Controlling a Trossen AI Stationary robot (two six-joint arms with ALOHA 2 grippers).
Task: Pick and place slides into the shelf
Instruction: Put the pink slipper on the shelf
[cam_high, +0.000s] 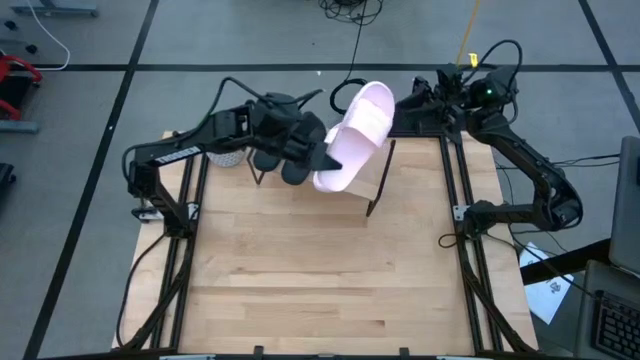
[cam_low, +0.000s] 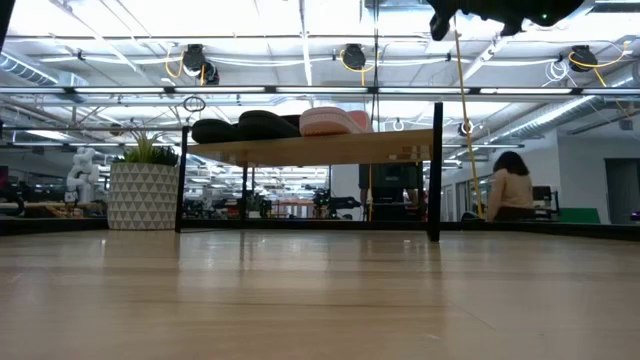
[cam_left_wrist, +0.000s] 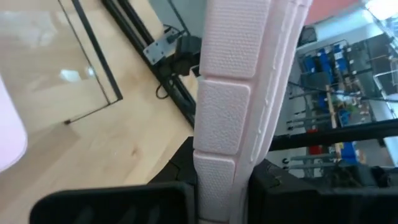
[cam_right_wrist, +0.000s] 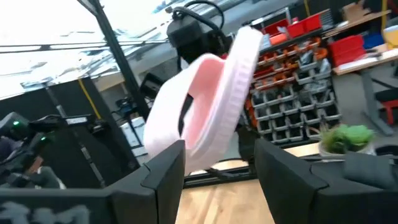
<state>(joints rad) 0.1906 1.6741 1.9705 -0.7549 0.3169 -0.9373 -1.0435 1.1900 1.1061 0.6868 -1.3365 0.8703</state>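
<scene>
Wooden tabletop (cam_high: 300, 290), left hand (cam_high: 318, 155) clamping pink slide (cam_high: 358, 135) above shelf (cam_high: 378, 175), right hand (cam_right_wrist: 217, 165) spread empty.

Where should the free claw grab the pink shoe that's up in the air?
Probably the thin sole rim at the free end of the pink slide, coming from the right arm's side. The left gripper pinches the other end, and the slide hangs tilted on edge, so that rim faces the open right gripper.

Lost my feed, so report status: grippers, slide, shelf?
Left gripper clamped on pink slide above shelf. Right gripper open, beside it. Two black slides and one pink shelved.
</scene>
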